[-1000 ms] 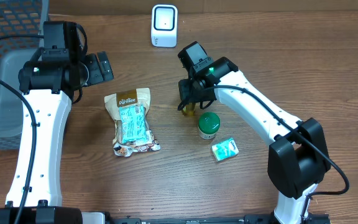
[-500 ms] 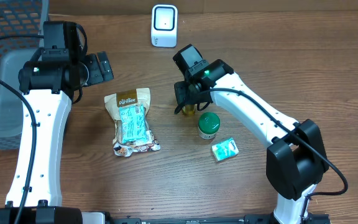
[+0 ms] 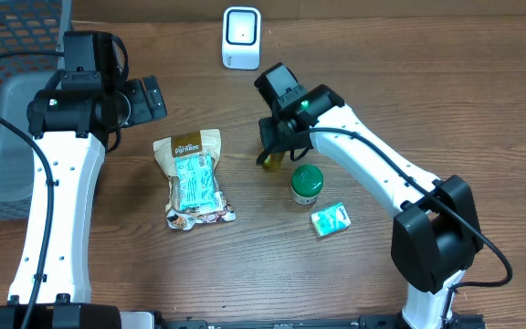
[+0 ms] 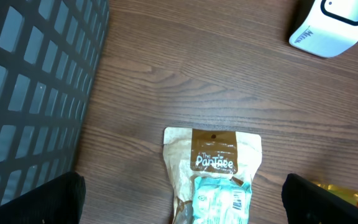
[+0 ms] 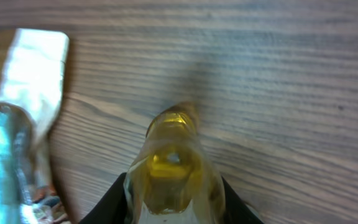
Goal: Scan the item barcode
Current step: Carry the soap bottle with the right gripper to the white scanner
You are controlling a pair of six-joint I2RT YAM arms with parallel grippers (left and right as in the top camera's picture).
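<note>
The right pincer (image 3: 275, 153) is clamped on a small yellow bottle (image 5: 169, 158), its black fingers (image 5: 120, 199) pressed to either side; the bottle stands on the tabletop (image 3: 446, 100) between a snack bag (image 3: 193, 178) and a green-lidded jar (image 3: 306, 183), some way in front of the white scanner (image 3: 241, 37). The left pincer (image 3: 149, 99) hangs with its jaws wide apart and nothing between them, above the bag's top end and beside the dark basket (image 3: 7, 91). A small mint-green packet (image 3: 331, 218) lies just in front of the jar.
</note>
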